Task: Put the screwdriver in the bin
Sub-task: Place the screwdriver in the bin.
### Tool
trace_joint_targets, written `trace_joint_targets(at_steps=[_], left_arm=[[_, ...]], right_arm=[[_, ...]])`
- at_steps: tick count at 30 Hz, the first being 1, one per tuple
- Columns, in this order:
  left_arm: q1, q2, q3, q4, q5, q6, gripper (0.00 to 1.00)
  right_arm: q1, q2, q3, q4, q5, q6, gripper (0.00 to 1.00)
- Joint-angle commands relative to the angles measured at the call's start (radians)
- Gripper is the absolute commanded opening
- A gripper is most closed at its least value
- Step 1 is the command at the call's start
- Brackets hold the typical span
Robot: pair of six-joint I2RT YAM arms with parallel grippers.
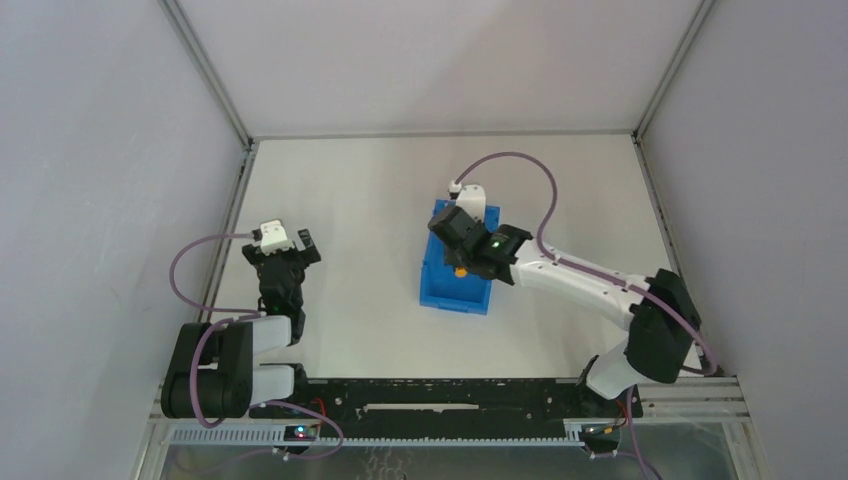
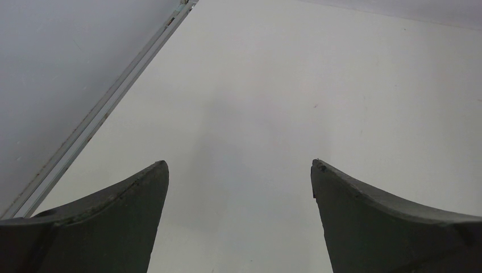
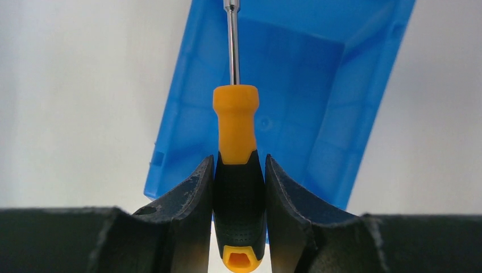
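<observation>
Starting at the left, the left gripper (image 2: 239, 168) hung over the bare white table (image 2: 352, 85) with its two dark fingers (image 2: 113, 222) spread wide and nothing between them. Its wrist view caught only the finger ends; everything behind them was cut off by the lower edge. A metal frame rail (image 2: 96, 116) crossed that view's left corner.

Further right, near the middle of the table, sat the blue bin (image 1: 450, 292). From overhead its far half was mostly hidden under the right gripper (image 1: 465, 238), so only the near end, part of the left wall and bits of the far corners showed. Of the screwdriver (image 1: 459, 269), that view gave just an orange speck inside the bin's outline, below the gripper.

The right wrist view was clearer: the right gripper was clamped on the black part of the screwdriver's handle, one finger on each side. The orange part stuck out ahead of the fingers. The thin shaft pointed across the bin's open interior, its tip cut off at the top edge. The bin's far corners were also out of view there. Whether the screwdriver touched the bin could not be told.

At the right, the right arm (image 1: 590, 280) ran slantwise from its base at the near corner to the bin, a purple cable (image 1: 545, 190) looped above it.
</observation>
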Motion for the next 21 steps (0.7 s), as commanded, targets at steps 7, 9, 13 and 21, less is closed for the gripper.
trace_joint_targets(at_steps=[7, 9, 13, 21], left_arm=[[-0.005, -0.011, 0.039, 0.032, -0.016, 0.025, 1.0], [-0.005, -0.011, 0.038, 0.032, -0.016, 0.025, 1.0], [-0.005, -0.011, 0.038, 0.033, -0.015, 0.025, 1.0], [-0.005, -0.012, 0.039, 0.032, -0.015, 0.025, 1.0]], right_arm=[[0.067, 0.134, -0.044, 0.087, 0.047, 0.077, 0.07], [0.071, 0.16, -0.052, 0.095, 0.045, 0.077, 0.08], [0.071, 0.201, -0.074, 0.135, 0.027, 0.063, 0.17], [0.067, 0.26, -0.076, 0.167, 0.018, 0.04, 0.24]])
